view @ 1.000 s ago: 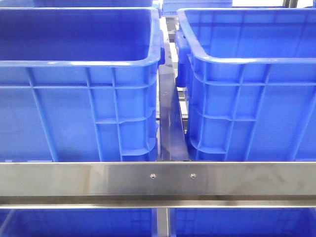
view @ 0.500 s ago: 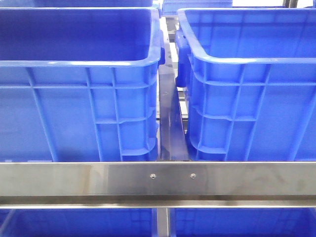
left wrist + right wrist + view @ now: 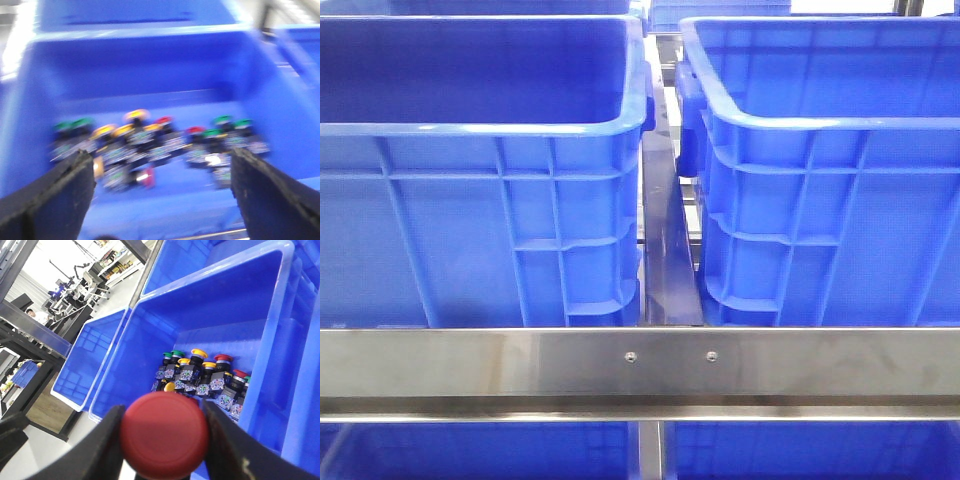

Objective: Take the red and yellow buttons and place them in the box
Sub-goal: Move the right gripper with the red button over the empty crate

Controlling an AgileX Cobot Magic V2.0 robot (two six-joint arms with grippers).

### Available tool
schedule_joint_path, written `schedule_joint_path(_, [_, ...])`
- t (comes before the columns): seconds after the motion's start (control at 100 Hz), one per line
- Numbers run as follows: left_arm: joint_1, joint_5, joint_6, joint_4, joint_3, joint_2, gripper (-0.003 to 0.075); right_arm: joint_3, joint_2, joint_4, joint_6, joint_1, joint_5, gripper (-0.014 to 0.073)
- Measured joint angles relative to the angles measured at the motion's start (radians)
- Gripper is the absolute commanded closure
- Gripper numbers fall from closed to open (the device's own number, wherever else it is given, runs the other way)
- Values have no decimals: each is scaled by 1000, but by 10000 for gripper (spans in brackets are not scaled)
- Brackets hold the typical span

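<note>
The right gripper [image 3: 162,440] is clenched on a red button [image 3: 164,434], which fills the bottom centre of the right wrist view, a finger [image 3: 102,442] pressed against each side of its round cap. The cap looks like smooth, hard plastic, light and stiff, probably a little slippery on its domed rim, so squeezing across the widest part of the cap, as here, seems the safest hold.

Beyond it, right of centre in that view, a pile of buttons [image 3: 200,375] lies on the floor of a blue crate [image 3: 210,305]. They are stubby dark bodies with coloured mushroom caps: yellow, red and green.

The left gripper [image 3: 162,195] is released, its dark fingers [image 3: 55,192] spread wide at the lower corners of the blurred left wrist view, over the same sort of pile [image 3: 150,147] in a crate [image 3: 140,65]. A yellow cap [image 3: 136,115] sits uppermost near the centre; taking it across the cap would likely work best.

In the front view, only blue crates [image 3: 480,130] [image 3: 820,125] and steel rails show; neither arm nor any button appears.
</note>
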Motion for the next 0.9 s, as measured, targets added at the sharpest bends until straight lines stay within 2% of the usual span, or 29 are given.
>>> schedule_joint_path(0.08, [61,18,-2,1,33,-48,204,0,0,-2,0,0,0,471])
schedule_joint_path(0.15, [104,32,-2,2,62,-82,260,0,0,-6,0,0,-2,471])
schedule_joint_path(0.22, [139,40,-2,4,91,-113,357,0,0,-8,-3,0,-7,471])
schedule_joint_path(0.32, [169,45,-2,4,116,-150,548,0,0,-8,-12,0,-24,471])
schedule_joint_path(0.44, [181,45,-2,4,123,-173,741,0,0,-10,-47,0,-77,471])
schedule_joint_path(0.6, [181,45,-2,4,123,-177,739,0,0,-8,-153,0,-237,471])
schedule_joint_path(0.74, [181,45,-4,4,123,-177,739,0,11,7,-254,0,-495,471])
schedule_joint_path(0.9, [181,45,-4,4,123,-177,739,0,78,26,-299,0,-783,471])
